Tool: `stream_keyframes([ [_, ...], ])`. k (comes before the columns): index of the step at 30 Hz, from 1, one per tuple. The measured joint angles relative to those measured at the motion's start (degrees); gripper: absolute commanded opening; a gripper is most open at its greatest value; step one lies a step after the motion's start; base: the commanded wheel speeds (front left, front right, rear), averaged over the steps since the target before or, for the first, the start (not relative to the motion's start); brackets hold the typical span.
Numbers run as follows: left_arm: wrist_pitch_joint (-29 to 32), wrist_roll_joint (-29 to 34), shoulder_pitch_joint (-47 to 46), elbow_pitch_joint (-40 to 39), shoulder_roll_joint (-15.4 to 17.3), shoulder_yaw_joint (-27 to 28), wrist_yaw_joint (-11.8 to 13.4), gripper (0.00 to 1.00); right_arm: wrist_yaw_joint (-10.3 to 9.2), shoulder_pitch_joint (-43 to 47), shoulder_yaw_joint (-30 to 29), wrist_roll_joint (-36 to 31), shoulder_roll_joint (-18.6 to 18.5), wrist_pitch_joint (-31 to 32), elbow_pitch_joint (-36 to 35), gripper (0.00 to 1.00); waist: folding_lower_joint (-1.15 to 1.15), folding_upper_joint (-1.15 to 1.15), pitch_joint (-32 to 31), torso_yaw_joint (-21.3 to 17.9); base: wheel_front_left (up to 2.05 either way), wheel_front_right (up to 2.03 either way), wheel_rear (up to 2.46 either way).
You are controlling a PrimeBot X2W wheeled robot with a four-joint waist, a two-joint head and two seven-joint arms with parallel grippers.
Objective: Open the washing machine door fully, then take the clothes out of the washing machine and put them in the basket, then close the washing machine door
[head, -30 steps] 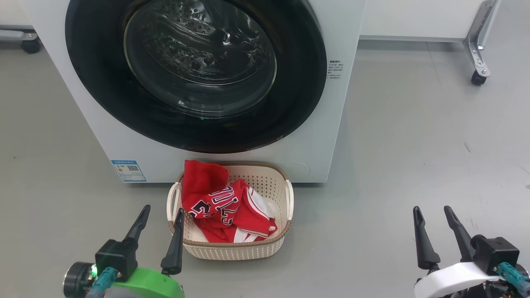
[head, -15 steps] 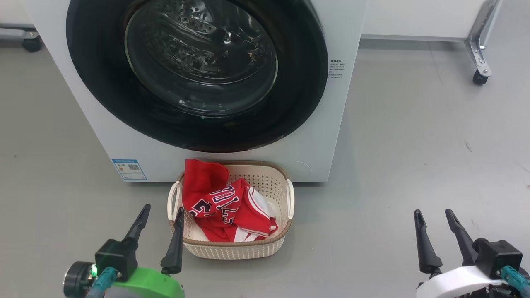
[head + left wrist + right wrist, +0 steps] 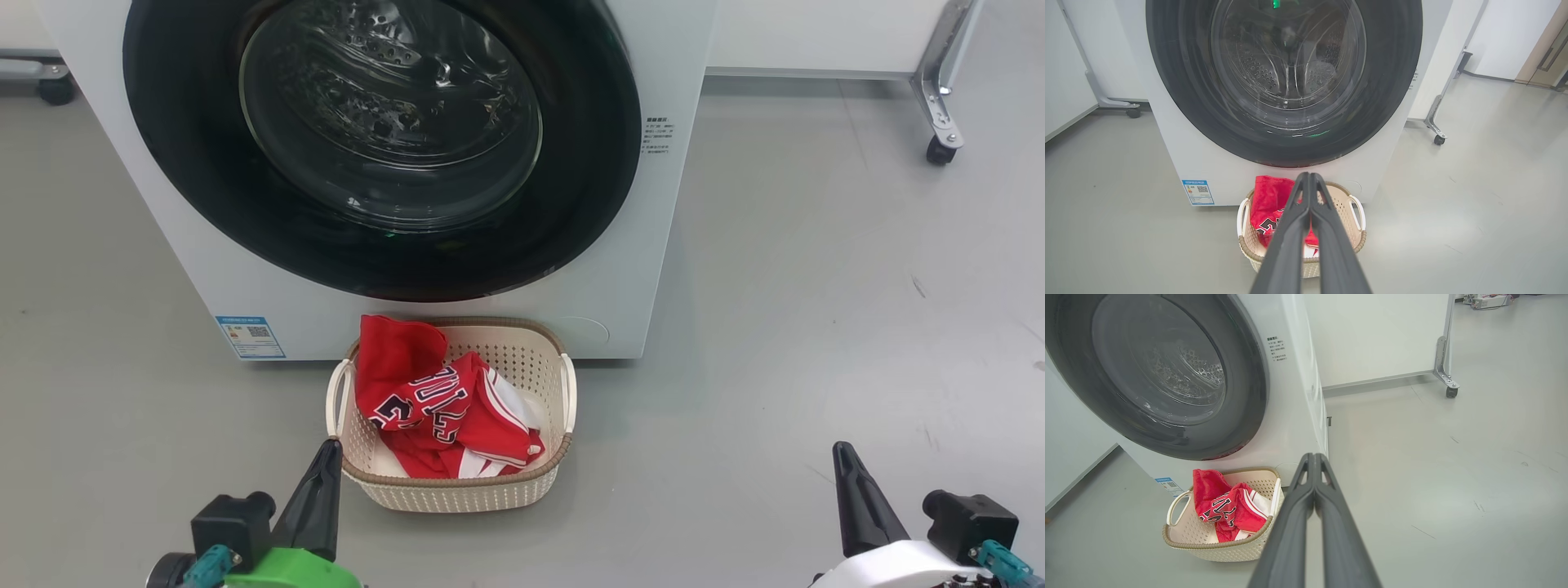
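The white washing machine (image 3: pixel 620 269) stands ahead with its round black-rimmed door (image 3: pixel 384 147) flat against the front, shut. Behind the glass I make out bare perforated drum. The red clothes (image 3: pixel 433 404) with white trim and lettering lie piled in the cream basket (image 3: pixel 457 490) on the floor just before the machine. My left gripper (image 3: pixel 329 447) sits at the lower left beside the basket's near left corner, fingers pressed together on nothing. My right gripper (image 3: pixel 842 449) is low at the right over bare floor, also shut and holding nothing. The left wrist view looks over the basket (image 3: pixel 1357 232) at the door (image 3: pixel 1286 77).
A white panel on a metal leg with a caster (image 3: pixel 939 151) stands at the back right, and another caster (image 3: pixel 57 90) at the back left. A blue label sticker (image 3: pixel 250 336) is low on the machine's front. Grey floor (image 3: pixel 816 327) spreads wide to the right.
Both grippers have gone from open to shut on nothing and dropped lower in the head view. Door, basket and clothes stay as they were.
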Motion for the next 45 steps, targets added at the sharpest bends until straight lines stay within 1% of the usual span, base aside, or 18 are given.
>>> stream_keyframes([
  [5,0.1,-4.4,0.0,-0.1,-0.4,1.2,-0.1,0.00,0.44,0.0,-0.9,4.4,0.4,0.7,0.0,0.00,0.00,0.00,0.0,-0.3,0.00,0.00,0.00],
  [7,0.2,-6.2,0.0,0.0,-0.4,1.7,-0.7,0.00,0.87,-0.1,-1.3,5.8,0.5,1.0,0.0,0.00,0.00,0.00,0.0,-0.4,0.00,0.00,0.00],
  [13,0.9,-10.2,0.0,0.3,-0.7,3.1,-1.4,0.00,0.93,-0.4,-2.3,9.8,1.0,1.7,0.3,0.00,0.00,0.00,0.1,-0.7,0.00,0.00,0.00],
  [15,1.0,-11.3,0.0,0.4,-0.7,3.5,-1.6,0.00,1.43,-0.5,-2.6,11.2,1.1,2.0,0.4,0.00,0.00,0.00,0.1,-0.9,0.00,0.00,0.00],
  [23,2.0,-17.2,0.0,1.0,-0.7,5.3,-2.2,0.00,2.08,-1.7,-3.9,16.7,1.2,3.2,1.2,0.00,0.00,0.00,0.1,-1.3,0.00,0.00,0.00],
  [45,3.9,-32.3,-0.8,4.0,-1.5,9.8,-5.2,0.00,4.45,-5.1,-7.2,31.8,1.7,6.1,3.9,0.00,0.00,0.00,0.1,-2.5,0.00,0.00,0.00],
])
